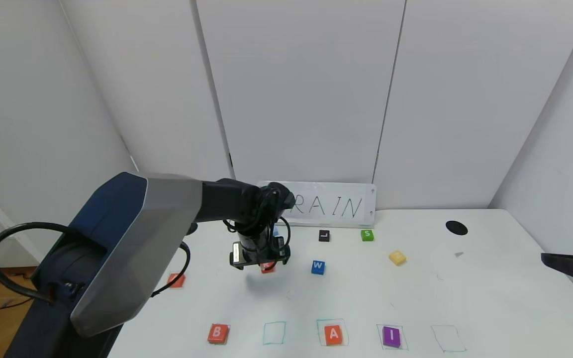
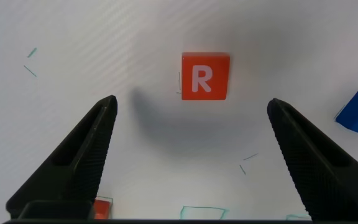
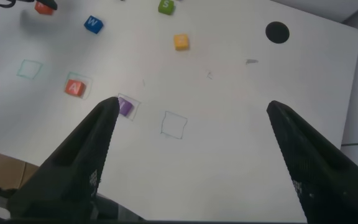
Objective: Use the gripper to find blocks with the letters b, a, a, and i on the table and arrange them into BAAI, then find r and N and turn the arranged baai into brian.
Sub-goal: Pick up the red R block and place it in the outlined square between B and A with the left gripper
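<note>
The left claw [image 1: 260,262] hangs over the middle of the desk [image 1: 490,298], fingers spread wide, straight above the orange-red R block [image 2: 204,76], which lies flat and untouched. Along the near edge sit B [image 1: 218,333], A [image 1: 334,334] and purple I [image 1: 391,336]. The right claw [image 3: 191,155] is parked off right, open.

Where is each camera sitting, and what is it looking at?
Head view: sits up on the robot's head, looking down at the table; the left arm and left gripper show, and a bit of the right arm at the edge.
Left wrist view: sits on the left arm, looking straight down at r between open fingers.
Right wrist view: sits on the right arm, looking across the table past the right gripper.
Shared: all three show the blue W block.
</note>
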You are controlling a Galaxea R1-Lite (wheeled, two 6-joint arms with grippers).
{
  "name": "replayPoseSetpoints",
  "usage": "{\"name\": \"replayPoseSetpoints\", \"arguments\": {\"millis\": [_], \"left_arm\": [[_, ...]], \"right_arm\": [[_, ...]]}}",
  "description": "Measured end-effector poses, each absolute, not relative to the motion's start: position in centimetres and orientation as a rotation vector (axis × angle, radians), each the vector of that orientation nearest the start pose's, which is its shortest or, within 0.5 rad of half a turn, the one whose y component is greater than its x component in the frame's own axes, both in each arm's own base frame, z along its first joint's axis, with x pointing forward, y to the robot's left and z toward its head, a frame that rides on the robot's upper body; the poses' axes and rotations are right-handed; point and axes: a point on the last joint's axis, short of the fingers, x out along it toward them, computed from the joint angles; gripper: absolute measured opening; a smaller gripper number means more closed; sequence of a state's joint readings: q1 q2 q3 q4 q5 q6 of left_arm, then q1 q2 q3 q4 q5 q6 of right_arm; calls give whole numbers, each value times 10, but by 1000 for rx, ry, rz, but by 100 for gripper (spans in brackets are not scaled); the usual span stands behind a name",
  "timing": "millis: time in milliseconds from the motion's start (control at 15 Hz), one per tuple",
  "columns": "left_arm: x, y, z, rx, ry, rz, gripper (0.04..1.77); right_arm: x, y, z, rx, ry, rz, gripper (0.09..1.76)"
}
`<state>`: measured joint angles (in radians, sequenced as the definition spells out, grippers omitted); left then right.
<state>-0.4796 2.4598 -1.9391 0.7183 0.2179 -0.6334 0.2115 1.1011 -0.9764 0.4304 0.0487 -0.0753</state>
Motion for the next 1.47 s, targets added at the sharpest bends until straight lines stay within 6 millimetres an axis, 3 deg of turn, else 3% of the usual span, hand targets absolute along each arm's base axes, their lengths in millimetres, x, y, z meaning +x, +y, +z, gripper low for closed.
{"name": "replayPoseSetpoints", "arguments": {"millis": [933,1133,1400,1467], "left_arm": [[411,-210,55,-162,1152,165,169],[411,-210,54,-163,1153,164,117],[414,-210,55,-175,1132,159,69],[415,-211,56,-182,1119,152,47]], "right_arm": [[131,30,266,-120,549,281,171],[131,30,265,-120,550,282,171],[131,31,264,-122,555,284,171],[131,31,264,-122,556,286,171]]}}
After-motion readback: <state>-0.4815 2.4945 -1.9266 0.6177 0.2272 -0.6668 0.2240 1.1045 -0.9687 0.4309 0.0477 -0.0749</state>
